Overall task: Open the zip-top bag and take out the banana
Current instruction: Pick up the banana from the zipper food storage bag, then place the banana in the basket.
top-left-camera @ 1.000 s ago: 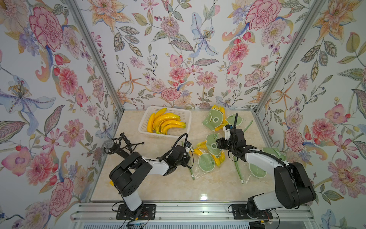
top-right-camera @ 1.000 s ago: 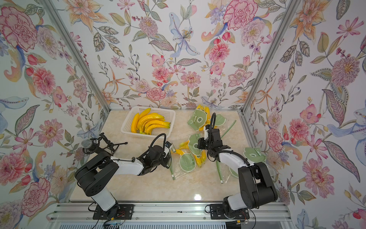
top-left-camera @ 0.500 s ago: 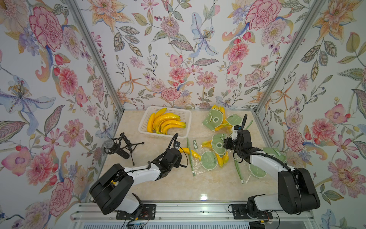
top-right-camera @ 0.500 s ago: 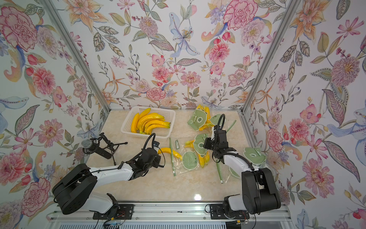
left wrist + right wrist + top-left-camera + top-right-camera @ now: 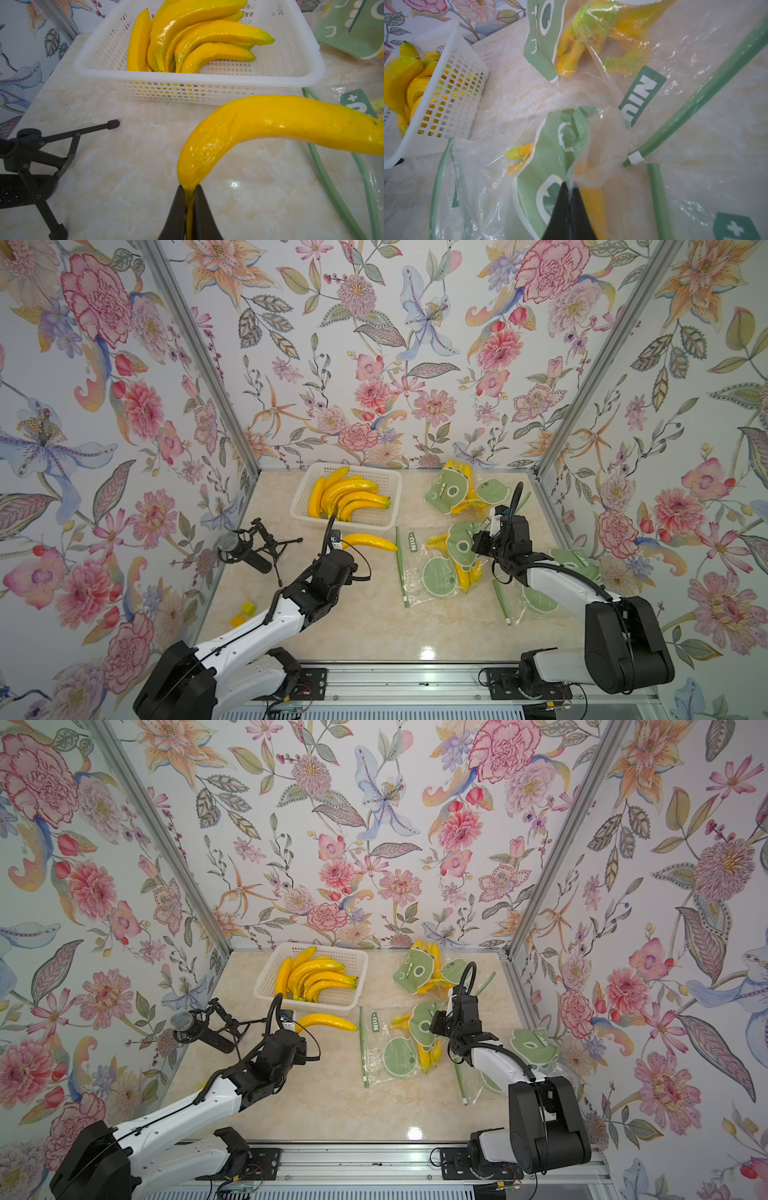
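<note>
Yellow and glossy, the banana [image 5: 270,122] sticks out ahead of our left gripper [image 5: 189,188], stem end pinched between its jaws, outside the zip-top bag [image 5: 556,158] and near the white basket [image 5: 199,91]; our right gripper [image 5: 568,185] pinches that bag's clear film

High stereo pair, wrist views share basket [image 5: 187,78]
</note>
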Robot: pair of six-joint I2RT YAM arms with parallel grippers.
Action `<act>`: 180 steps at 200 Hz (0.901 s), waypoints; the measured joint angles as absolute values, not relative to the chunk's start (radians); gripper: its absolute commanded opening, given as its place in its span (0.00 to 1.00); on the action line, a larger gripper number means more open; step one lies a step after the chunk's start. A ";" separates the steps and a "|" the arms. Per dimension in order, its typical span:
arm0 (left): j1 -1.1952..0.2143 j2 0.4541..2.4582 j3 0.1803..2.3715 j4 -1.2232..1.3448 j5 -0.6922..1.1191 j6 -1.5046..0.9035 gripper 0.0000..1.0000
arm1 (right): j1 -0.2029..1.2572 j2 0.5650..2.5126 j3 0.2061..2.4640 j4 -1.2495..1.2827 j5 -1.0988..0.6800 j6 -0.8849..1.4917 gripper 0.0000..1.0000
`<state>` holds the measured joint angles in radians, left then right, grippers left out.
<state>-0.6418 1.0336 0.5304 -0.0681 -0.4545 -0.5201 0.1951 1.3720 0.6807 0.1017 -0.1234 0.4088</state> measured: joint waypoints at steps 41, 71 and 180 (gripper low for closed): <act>-0.483 1.043 0.671 -0.123 -0.423 -0.467 0.00 | 0.207 1.367 0.677 0.102 -0.123 0.410 0.00; -0.377 1.191 0.877 -0.119 -0.377 -0.433 0.00 | 0.226 1.366 0.677 0.102 -0.123 0.419 0.00; -0.095 1.805 1.312 -0.087 -0.150 -0.413 0.00 | 0.247 1.348 0.656 0.109 -0.123 0.424 0.00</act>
<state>-0.0948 1.8050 1.3117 -0.0868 -0.1505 -0.4129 0.2474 1.3483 0.6563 0.1085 -0.1234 0.4244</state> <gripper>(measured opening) 0.103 0.047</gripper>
